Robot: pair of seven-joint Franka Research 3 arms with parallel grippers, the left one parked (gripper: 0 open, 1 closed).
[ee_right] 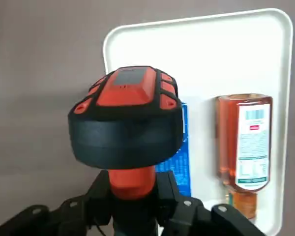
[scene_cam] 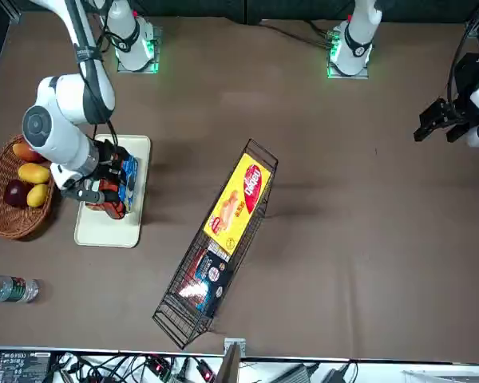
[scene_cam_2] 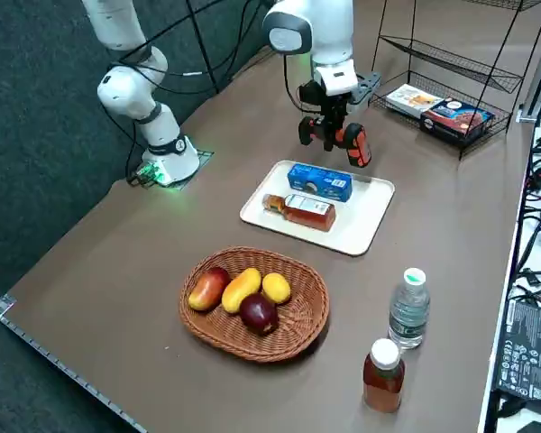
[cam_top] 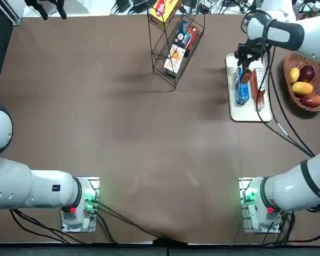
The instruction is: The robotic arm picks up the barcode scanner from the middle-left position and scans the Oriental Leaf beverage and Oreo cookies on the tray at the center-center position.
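Top view: claw [cam_top: 246, 68] above bottle's [cam_top: 260, 100] tray [cam_top: 246, 114]

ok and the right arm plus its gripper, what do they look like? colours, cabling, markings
The right arm is smooth white with rounded joints and dark bands around its segments. Black cables run along it, with a small white sleeve on one. Near its base there's a red patch and a green glow. The right gripper is black, with round silvery screw heads.

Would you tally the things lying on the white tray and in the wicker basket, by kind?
Cookie packs on the tray: 1
Drink bottles on the tray: 1
Pieces of fruit in the basket: 4
Total: 6
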